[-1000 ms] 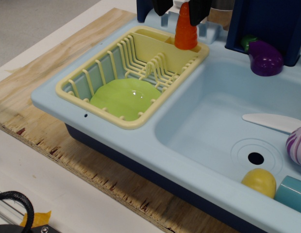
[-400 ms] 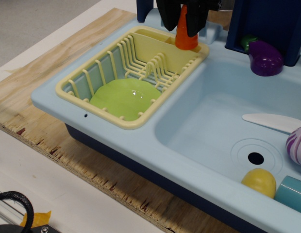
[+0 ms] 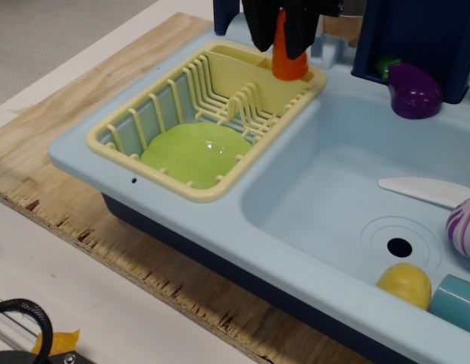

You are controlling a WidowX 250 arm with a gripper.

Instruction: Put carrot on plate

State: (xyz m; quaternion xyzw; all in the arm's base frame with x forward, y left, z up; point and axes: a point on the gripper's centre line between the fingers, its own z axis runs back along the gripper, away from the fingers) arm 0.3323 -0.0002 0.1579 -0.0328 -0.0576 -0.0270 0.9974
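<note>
The orange carrot [image 3: 288, 61] stands upright, wide end down, at the far right corner of the pale yellow dish rack [image 3: 129, 155]. My gripper [image 3: 281, 32] has come down from the top edge, and its black fingers [image 3: 259, 26] press against both sides of the carrot's upper part, hiding the tip. The carrot's base is still at the rack's corner. The lime-green plate [image 3: 195, 152] lies flat in the near part of the rack, to the lower left of the gripper.
The rack sits in the left half of a light blue toy sink [image 3: 326, 197]. A purple eggplant [image 3: 413, 91] lies at the back right. In the basin are a white knife [image 3: 428, 189], a yellow ball [image 3: 405, 284], a purple-white toy [image 3: 466, 227] and a teal cup [image 3: 456, 302].
My gripper has come down over the carrot, and its fingers have closed in on both sides of it. The carrot has stayed at the rack's far corner.
</note>
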